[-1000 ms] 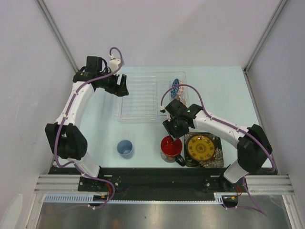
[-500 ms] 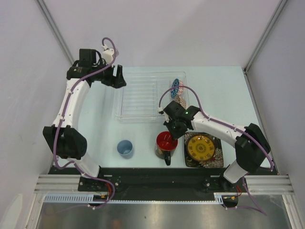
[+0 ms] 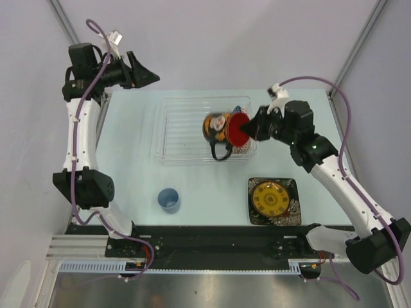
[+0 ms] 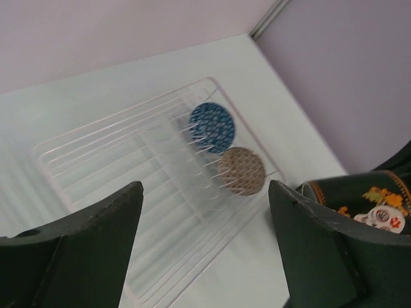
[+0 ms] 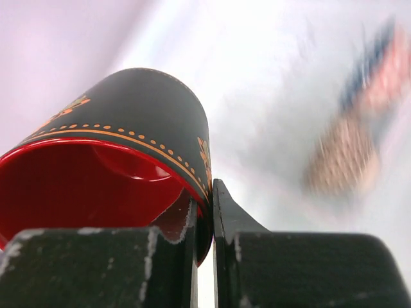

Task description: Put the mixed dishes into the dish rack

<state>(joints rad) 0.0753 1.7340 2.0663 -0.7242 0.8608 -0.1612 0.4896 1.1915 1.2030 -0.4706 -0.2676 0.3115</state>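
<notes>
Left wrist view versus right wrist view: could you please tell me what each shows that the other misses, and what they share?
Only the left wrist view shows the clear dish rack sharply, with the blue patterned bowl and beige patterned bowl standing on edge in it, framed by the open left gripper. Only the right wrist view shows the right gripper shut on the rim of the red-inside dark mug and its red interior; its background is blur. Both show the mug's dark decorated outside.

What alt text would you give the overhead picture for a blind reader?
The right hand holds a red-inside dark mug sideways over the clear dish rack. The left hand hangs open, far left. A light-blue cup and two stacked plates wait nearby.
</notes>
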